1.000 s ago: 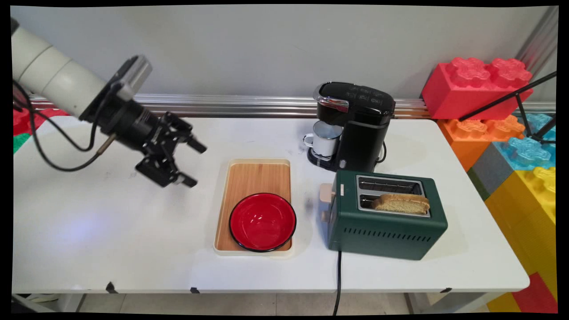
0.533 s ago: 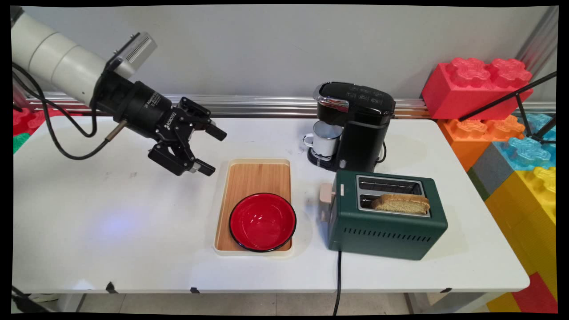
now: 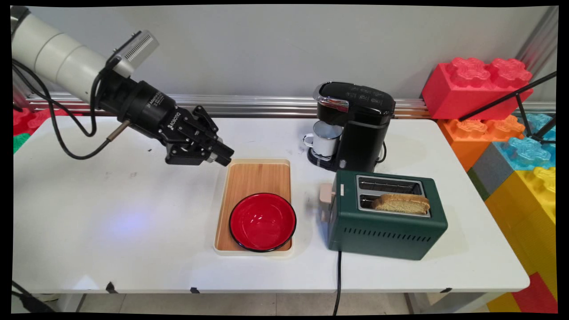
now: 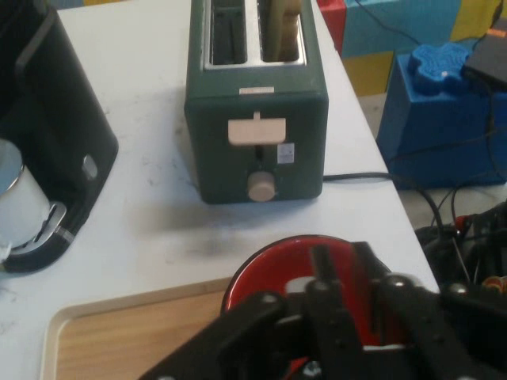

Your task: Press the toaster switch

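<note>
The worktop (image 3: 111, 231) is white and fills most of the main view. Nearest the camera, just left of frame centre, a red bowl (image 3: 262, 222) with a black rim sits on the near end of a wooden tray (image 3: 258, 175) with a cream edge. The far half of the tray is bare.

Right of the tray, a green toaster (image 3: 386, 218) stands with its lever end toward the tray. A slice of bread (image 3: 401, 203) stands up out of the near slot; the far slot holds nothing visible. A black cord (image 3: 338, 280) runs from the toaster over the near worktop edge. In the hand view the toaster (image 4: 255, 111) appears at top centre, with a cream lever and a round knob on its end face.

Behind the toaster stands a black coffee maker (image 3: 355, 126), with a white mug (image 3: 326, 138) under its spout.

The end effector (image 3: 222, 155) hangs above the worktop at left of centre, at the tray's far left corner, tilted down toward the right. Its fingers are closed together and hold nothing. In the hand view the bowl (image 4: 293, 273) shows just beyond the fingers (image 4: 325, 273).

Large coloured blocks (image 3: 478, 82) stack at the right edge of the frame, beside the worktop.
</note>
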Controlling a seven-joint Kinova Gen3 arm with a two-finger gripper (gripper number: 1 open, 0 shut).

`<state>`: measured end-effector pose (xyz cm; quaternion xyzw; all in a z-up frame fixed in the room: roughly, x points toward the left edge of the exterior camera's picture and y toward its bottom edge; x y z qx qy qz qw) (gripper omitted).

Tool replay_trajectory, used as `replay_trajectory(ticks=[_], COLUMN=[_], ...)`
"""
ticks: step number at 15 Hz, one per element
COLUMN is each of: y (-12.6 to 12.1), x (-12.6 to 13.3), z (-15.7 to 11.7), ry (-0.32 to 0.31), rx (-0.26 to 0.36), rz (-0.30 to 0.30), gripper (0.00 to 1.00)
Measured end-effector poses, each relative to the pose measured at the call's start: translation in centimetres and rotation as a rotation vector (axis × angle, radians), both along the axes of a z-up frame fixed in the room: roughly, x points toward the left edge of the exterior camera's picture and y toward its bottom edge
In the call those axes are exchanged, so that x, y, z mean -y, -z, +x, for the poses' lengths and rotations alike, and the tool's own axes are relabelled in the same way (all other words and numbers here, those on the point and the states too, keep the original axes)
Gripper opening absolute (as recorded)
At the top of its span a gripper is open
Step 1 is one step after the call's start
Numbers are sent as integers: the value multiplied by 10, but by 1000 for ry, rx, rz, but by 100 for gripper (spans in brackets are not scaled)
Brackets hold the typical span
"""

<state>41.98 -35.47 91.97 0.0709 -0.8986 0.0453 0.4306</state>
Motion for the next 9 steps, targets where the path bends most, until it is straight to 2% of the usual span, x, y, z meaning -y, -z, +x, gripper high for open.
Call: replay_trajectory(ticks=[5,9], y=[5,15], x=[8,22], z=[-7,-26], ry=[-4,-11], rx=[-27,-57], rz=[23,30], gripper=[0,0])
